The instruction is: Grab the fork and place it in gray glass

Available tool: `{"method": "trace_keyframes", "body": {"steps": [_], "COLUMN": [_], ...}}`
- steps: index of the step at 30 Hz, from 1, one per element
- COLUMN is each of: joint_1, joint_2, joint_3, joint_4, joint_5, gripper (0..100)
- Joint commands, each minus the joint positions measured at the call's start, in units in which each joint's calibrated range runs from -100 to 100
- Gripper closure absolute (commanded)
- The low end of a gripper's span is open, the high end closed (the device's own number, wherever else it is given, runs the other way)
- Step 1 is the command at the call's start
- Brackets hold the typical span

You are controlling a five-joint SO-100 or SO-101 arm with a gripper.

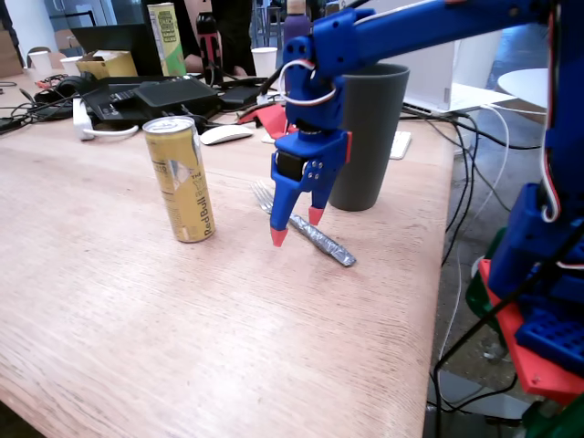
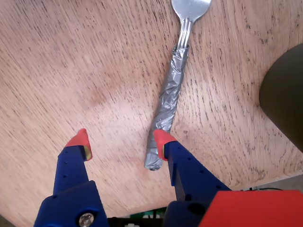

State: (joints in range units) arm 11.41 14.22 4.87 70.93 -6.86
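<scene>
Fingers (image 2: 121, 140) spread wide above the fork (image 2: 171, 94) — nothing gripped — gray glass (image 1: 368, 137) beside.

surface: pale wood surface (image 1: 137, 310)
can: gold drink can (image 1: 180, 179), upright, left of centre
mouse: white mouse (image 1: 225, 134) behind it
clutter: dark laptop (image 1: 169, 94), cables, upper left

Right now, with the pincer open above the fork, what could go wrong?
1. In the wrist view the pincer is off-centre: one fingertip sits over the fork handle's end, so closing may push it aside.
2. Gripped that near its end, the fork could pivot and slip.
3. The gray glass stands close behind; a swinging fork might knock it.
</scene>
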Motion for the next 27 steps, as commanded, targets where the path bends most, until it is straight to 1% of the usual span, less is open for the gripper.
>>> {"method": "trace_keyframes", "body": {"steps": [1,4,13,15,20,27], "joint_1": [0.4,0.4,1.4,6.5,9.1,7.4], "joint_2": [-0.8,-0.7,-0.6,-0.5,1.5,4.6], "joint_3": [-1.9,-1.8,-1.9,-1.9,-2.0,-4.3], "joint_4": [-3.4,-7.2,-7.2,-7.3,-7.3,-7.3], "joint_5": [0.0,0.2,0.2,0.3,0.3,0.3], "gripper": [70,70,70,70,70,70]}}
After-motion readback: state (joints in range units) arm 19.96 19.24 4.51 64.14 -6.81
